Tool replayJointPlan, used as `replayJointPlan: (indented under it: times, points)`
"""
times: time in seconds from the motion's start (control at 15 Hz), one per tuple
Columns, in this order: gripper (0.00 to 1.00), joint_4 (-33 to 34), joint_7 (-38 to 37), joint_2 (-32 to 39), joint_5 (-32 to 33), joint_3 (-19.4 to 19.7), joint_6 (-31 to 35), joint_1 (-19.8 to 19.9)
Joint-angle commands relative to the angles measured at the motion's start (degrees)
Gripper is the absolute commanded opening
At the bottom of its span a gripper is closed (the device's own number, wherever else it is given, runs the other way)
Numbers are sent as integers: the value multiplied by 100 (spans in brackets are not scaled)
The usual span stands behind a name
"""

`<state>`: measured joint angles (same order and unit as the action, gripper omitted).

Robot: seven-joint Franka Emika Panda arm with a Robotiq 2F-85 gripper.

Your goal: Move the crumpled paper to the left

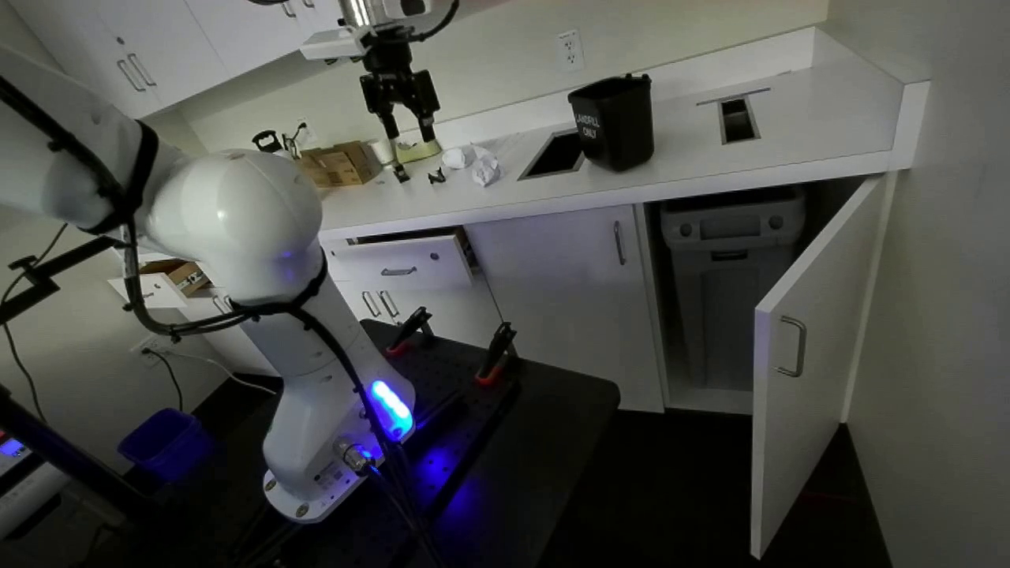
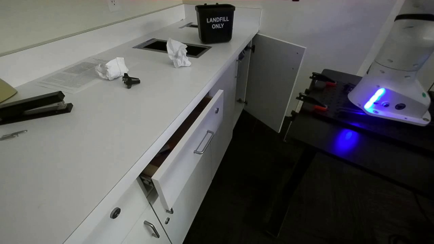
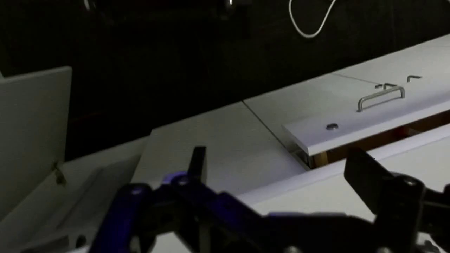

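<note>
Black two-fingered gripper, foremost in the wrist view: spread wide, holding nothing. White crumpled paper wad, on the flat white counter, at the gripper's four o'clock in an exterior view; second white crumpled wad, same bearing, farther out. Which is meant, I cannot tell. Either, I judge: light, springy, easily crushed; pinch gently across the middle.

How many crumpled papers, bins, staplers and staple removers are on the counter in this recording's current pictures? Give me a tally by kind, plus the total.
Crumpled papers: 2
Bin: 1
Stapler: 1
Staple remover: 1
Total: 5
</note>
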<state>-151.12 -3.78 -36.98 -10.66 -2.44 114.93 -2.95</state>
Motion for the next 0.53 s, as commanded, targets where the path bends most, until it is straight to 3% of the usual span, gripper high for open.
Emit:
replayJointPlan:
  times: [0.0,0.27,0.47]
  points:
    - [100,475,650,888,-77,-33,1250,-330]
    - [100,1261,1461,2102,-146,84,2136,-699]
    - [100,1927,1491,2961,13,-4,1956,-637]
